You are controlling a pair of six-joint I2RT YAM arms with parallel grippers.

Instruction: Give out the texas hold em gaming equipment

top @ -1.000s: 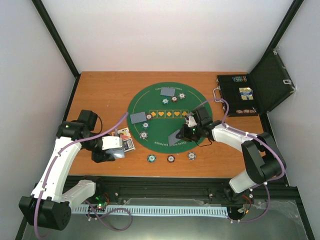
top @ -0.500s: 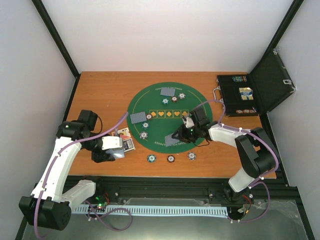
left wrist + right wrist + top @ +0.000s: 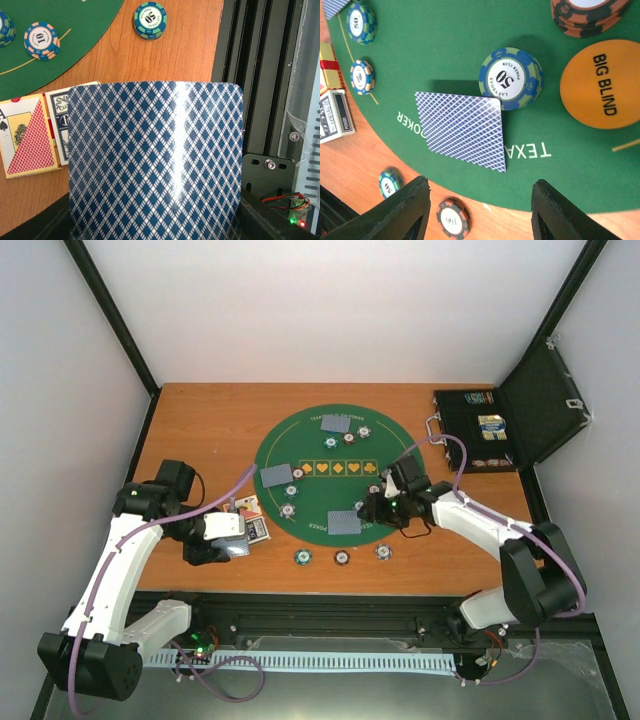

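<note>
The right gripper [image 3: 481, 187] hovers, jaws spread and empty, over the near rim of the round green felt mat [image 3: 445, 45]. A blue lattice-backed playing card [image 3: 462, 130] lies flat there, its corner against a blue-and-green striped poker chip [image 3: 510, 78], near the orange Big Blind disc [image 3: 597, 85]. The left gripper [image 3: 226, 532] grips the deck of lattice-backed cards [image 3: 155, 160] off the mat's left edge. A far-seat card [image 3: 336, 424] and a left-seat card [image 3: 277, 474] are dealt.

Judged status: partly complete. The right seat shows no card, three striped chips [image 3: 342, 558] rest on the wooden table [image 3: 200, 420], and the open black case [image 3: 480, 435] holds further items.
</note>
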